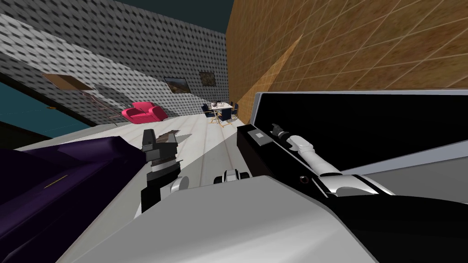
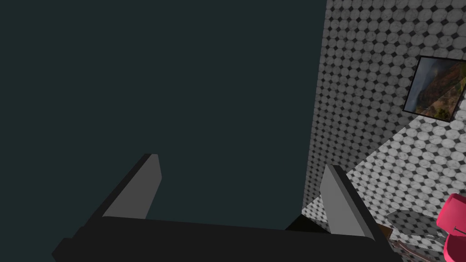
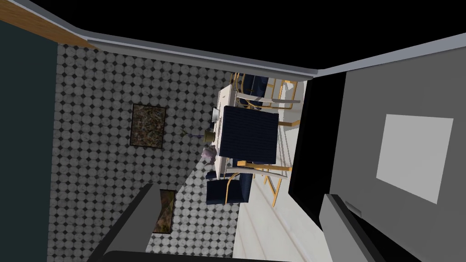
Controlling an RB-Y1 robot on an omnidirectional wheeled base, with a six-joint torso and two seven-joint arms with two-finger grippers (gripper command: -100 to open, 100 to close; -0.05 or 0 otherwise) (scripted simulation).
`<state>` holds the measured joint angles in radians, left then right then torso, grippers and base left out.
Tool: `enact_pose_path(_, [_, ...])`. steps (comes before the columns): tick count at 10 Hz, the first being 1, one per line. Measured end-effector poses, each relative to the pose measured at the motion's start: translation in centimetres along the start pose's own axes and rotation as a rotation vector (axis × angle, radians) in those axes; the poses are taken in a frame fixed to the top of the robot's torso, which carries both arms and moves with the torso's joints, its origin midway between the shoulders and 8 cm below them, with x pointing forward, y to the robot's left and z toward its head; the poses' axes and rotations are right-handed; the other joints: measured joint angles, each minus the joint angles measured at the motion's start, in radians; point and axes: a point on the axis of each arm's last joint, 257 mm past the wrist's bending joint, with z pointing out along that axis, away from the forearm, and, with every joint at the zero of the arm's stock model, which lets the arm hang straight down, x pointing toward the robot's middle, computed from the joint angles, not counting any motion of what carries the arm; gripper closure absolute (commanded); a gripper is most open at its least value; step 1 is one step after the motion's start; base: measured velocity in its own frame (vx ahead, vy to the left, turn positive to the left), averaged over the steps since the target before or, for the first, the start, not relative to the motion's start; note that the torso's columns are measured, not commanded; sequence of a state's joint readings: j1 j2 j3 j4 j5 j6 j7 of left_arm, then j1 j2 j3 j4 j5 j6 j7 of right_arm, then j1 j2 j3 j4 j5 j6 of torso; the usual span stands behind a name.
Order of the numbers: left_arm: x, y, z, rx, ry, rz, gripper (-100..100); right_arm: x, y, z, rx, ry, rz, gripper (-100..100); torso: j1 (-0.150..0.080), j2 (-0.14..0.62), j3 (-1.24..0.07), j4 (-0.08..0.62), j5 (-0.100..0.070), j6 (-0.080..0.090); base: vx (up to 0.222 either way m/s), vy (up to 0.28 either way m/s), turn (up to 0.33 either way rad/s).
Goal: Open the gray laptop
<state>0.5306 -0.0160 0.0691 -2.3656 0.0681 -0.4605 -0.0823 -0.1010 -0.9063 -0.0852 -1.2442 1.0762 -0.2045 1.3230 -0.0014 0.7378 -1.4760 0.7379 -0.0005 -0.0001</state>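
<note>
Laptop (image 1: 365, 114): near right, lid looked raised, black screen exposed | right claw (image 3: 241, 193): blades wide apart, empty, over grey base beside touchpad (image 3: 414, 154) | left claw (image 2: 245, 168): spread, empty, at left | risk: blade could scrape base or shove laptop; further push could overdrive hinge.

Right arm (image 1: 311, 157) outstretched, left arm (image 1: 155, 178) upward, jaws apart.
</note>
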Motion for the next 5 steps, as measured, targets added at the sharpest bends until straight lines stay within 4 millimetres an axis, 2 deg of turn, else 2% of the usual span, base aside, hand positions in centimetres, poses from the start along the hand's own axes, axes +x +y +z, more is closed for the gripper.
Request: enact_pose_path(5, [0.0, 0.0, 0.0, 0.0, 0.0, 0.0, 0, -0.01, 0.01, 0.0, 0.0, 0.0, 0.0, 0, 0.002, 0.0, 0.0, 0.0, 0.001, 0.0, 0.0, 0.0, 0.0])
